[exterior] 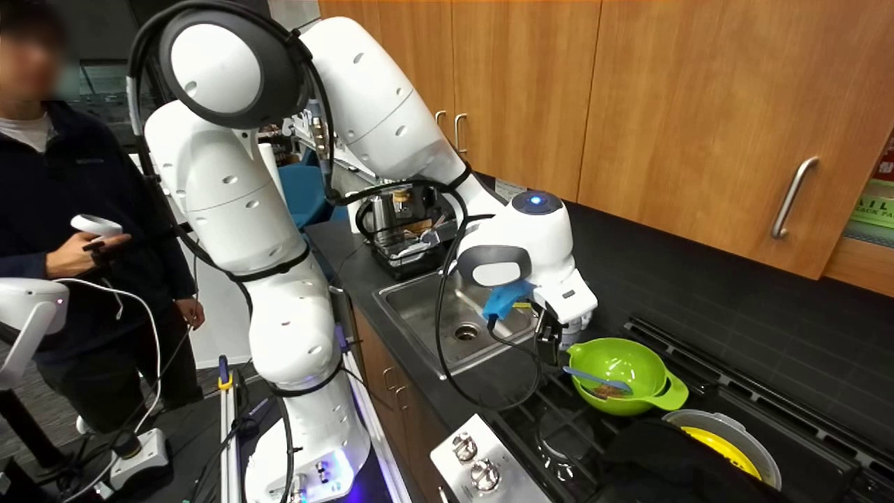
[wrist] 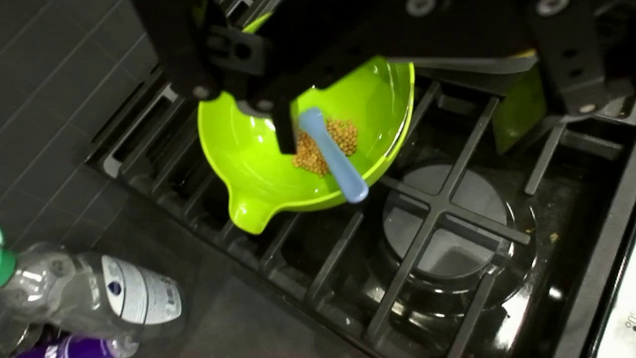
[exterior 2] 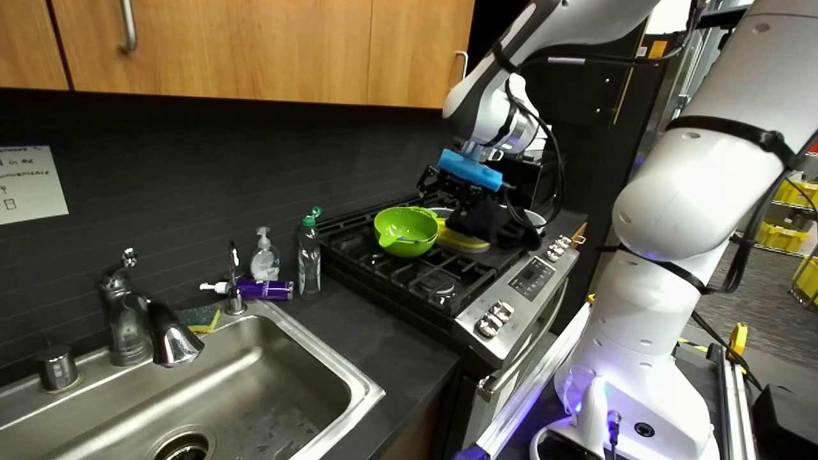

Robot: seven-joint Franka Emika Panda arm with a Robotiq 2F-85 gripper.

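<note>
Your black, jointed fingers [wrist: 284, 132] stand wide apart with nothing in their grip. As seen from the wrist, one fingertip lies over the inside of the lime-green, glossy, round bowl [wrist: 263, 184] with a pouring spout, the other beyond its rim. The bowl rests on the black metal grates [wrist: 437, 205] of the black-and-steel gas stove [exterior 2: 530, 278], closer to the stove's back edge than to its front edge, with the spout turned towards the side edge nearest the rectangular steel sink [exterior 2: 364, 383]. Inside the bowl you see a patch of small, round, tan pellets [wrist: 348, 134] and a slim, light-blue spoon [wrist: 340, 161], its handle end projecting over the rim roughly towards the stove's front corner on the sink side. Neither fingertip touches the spoon.

Stage, judged from these views: pellets and spoon are in the bowl and your fingers stand above it; no grip on spoon or bowl is made yet, and neither is lifted.

Surroundings: farther from the sink, the stove carries a crumpled black cloth [exterior: 649, 461] and a grey, round container [exterior: 758, 443] with something yellow [exterior: 719, 443] inside. On the dark, flat surface [exterior 2: 358, 332], just beside the stove's sink-side edge, stands a clear plastic bottle [exterior 2: 309, 259] with a green cap.
</note>
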